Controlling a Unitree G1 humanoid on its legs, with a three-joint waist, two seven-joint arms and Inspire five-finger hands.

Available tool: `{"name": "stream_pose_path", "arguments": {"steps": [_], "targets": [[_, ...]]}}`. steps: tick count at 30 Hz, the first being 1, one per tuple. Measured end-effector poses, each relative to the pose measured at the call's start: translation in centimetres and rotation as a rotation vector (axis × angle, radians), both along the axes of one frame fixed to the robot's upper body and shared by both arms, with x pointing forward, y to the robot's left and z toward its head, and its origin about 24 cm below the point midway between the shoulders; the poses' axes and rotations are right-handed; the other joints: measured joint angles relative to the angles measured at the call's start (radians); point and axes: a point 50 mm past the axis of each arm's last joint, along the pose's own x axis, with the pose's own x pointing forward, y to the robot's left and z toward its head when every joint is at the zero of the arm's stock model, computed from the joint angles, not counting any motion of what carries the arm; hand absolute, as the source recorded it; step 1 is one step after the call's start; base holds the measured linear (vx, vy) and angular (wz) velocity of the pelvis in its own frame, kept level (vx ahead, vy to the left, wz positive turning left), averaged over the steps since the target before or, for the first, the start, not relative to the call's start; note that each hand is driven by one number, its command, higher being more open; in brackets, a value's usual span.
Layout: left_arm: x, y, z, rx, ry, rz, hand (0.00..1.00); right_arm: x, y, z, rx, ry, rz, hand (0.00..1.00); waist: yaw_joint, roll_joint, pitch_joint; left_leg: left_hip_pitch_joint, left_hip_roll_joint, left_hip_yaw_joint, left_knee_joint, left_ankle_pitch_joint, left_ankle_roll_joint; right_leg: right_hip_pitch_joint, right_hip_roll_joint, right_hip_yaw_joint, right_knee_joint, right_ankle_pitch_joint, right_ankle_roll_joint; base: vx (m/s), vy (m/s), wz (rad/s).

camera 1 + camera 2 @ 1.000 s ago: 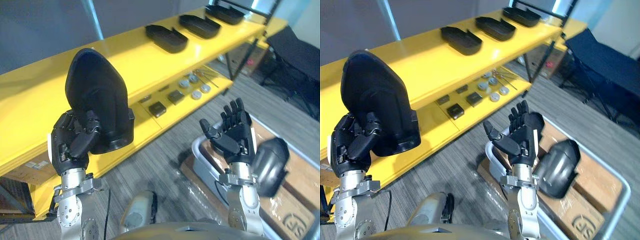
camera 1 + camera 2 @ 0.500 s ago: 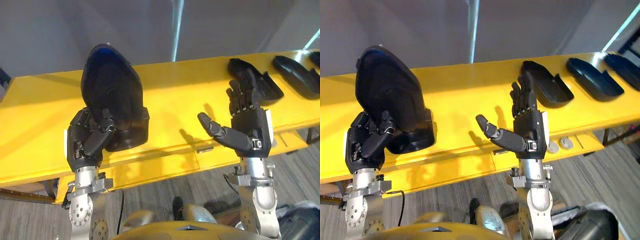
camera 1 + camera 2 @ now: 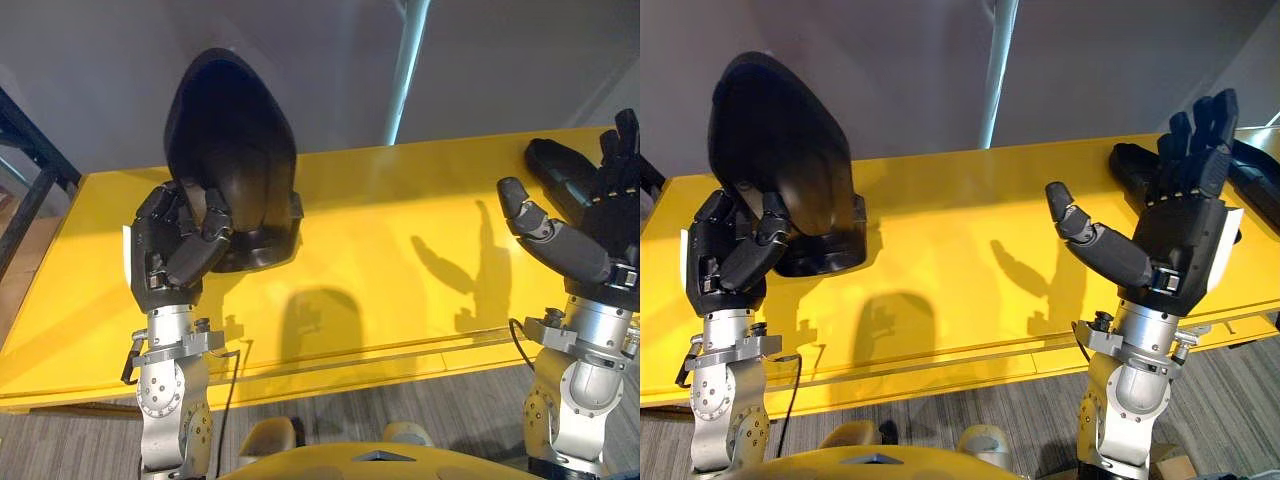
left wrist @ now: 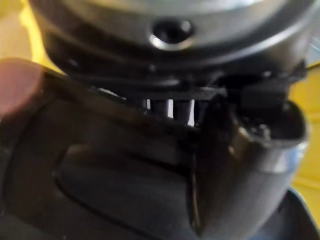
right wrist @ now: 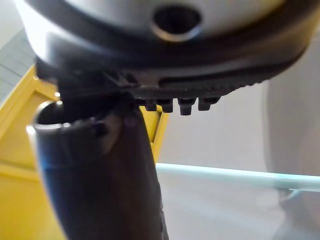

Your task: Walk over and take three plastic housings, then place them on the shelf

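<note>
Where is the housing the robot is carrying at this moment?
In the eye views the black housing is gripped upright in the left hand, on the robot's left, held over the left part of the yellow shelf.

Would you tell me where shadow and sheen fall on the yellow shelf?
Left eye view: the plastic housing in the left hand casts a dark shadow on the yellow shelf below it. Right eye view: the shelf's top looks palest toward its left end.
</note>
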Motion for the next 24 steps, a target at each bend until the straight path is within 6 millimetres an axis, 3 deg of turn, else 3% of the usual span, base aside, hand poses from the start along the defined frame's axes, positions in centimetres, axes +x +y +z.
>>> {"name": "stream_pose_path", "arguments": {"steps": [5,9,11,12,14,15,16,18,19,20,24], "targets": [[-0.7,-1.0,0.6,0.05,-0.028,-0.099,0.0,-1.1,0.7,-2.6,0.111,0.12,-0.02,1.0,-0.019,0.005,0.0,0.013,0.003,0.04,-0.048,0.012,0.004,-0.019,0.004,0.04,-0.019,0.028,-0.009,-0.02,0.028,-0.23],[-0.7,-0.8,1.3,0.074,-0.059,-0.11,0.0,-0.6,1.3,-2.4,0.117,0.108,0.01,1.0,-0.019,0.018,0.003,-0.011,0.019,0.057,-0.013,0.005,0.022,-0.097,0.007,0.041,0.093,0.039,-0.009,-0.08,0.05,-0.1],[-0.6,-0.5,1.3,0.071,-0.057,-0.092,0.0,0.0,1.9,-2.1,0.101,0.094,0.035,1.0,-0.016,0.029,0.012,-0.025,0.041,0.065,-0.002,0.011,0.03,-0.14,0.008,0.062,0.198,0.009,-0.066,-0.1,0.033,-0.02],[-0.6,-0.3,1.3,0.069,-0.047,-0.083,0.0,0.1,2.1,-1.9,0.081,0.094,0.038,1.0,-0.017,0.029,0.012,-0.05,0.049,0.05,0.032,0.009,0.026,-0.142,-0.002,0.067,0.269,-0.008,-0.067,-0.06,-0.016,0.27],[-0.6,0.2,1.4,0.075,-0.047,-0.07,0.0,0.3,2.2,-1.7,0.061,0.087,0.035,1.0,-0.008,0.023,0.011,-0.107,0.07,0.02,0.1,-0.002,0.008,-0.117,-0.003,0.076,0.265,-0.018,-0.038,-0.07,-0.104,0.31],[-0.7,0.6,1.4,0.057,-0.046,-0.06,0.0,0.6,2.3,-1.4,0.053,0.074,0.041,1.0,-0.001,0.006,0.015,-0.148,0.075,0.005,0.138,-0.004,-0.005,-0.082,-0.011,0.062,0.193,-0.031,0.027,-0.13,-0.228,0.15],[-0.7,0.8,1.4,0.038,-0.044,-0.051,0.0,0.8,2.4,-1.2,0.048,0.062,0.05,1.0,0.012,-0.008,0.022,-0.166,0.079,0.003,0.156,-0.004,-0.018,-0.06,-0.01,0.049,0.139,-0.055,0.056,-0.22,-0.311,-0.06],[-1.0,1.2,0.8,-0.013,-0.009,-0.013,0.0,1.2,2.5,-0.7,0.029,0.042,0.075,1.0,0.023,-0.002,0.034,-0.188,0.109,-0.001,0.176,0.003,-0.047,-0.04,0.019,0.026,0.084,-0.092,0.046,-0.2,-0.267,-0.13],[-1.3,1.1,0.1,-0.053,0.023,0.005,0.0,1.2,2.4,-0.7,0.037,0.041,0.092,1.0,0.015,0.022,0.04,-0.19,0.136,-0.024,0.172,0.013,-0.063,-0.036,0.049,0.012,0.088,-0.091,0.03,-0.21,-0.216,0.16],[-1.5,0.7,-0.3,-0.078,0.046,-0.003,0.0,1.0,2.1,-0.9,0.049,0.054,0.091,1.0,0.005,0.029,0.039,-0.187,0.152,-0.04,0.16,0.025,-0.071,-0.042,0.071,-0.002,0.101,-0.1,0.008,-0.2,-0.199,0.19],[-1.9,0.5,-0.7,-0.08,0.068,-0.019,0.0,0.9,1.9,-1.1,0.085,0.058,0.123,1.0,0.004,0.019,0.04,-0.14,0.152,-0.05,0.074,0.049,-0.081,-0.081,0.09,0.014,0.161,-0.132,-0.044,-0.14,-0.156,-0.13]]}}
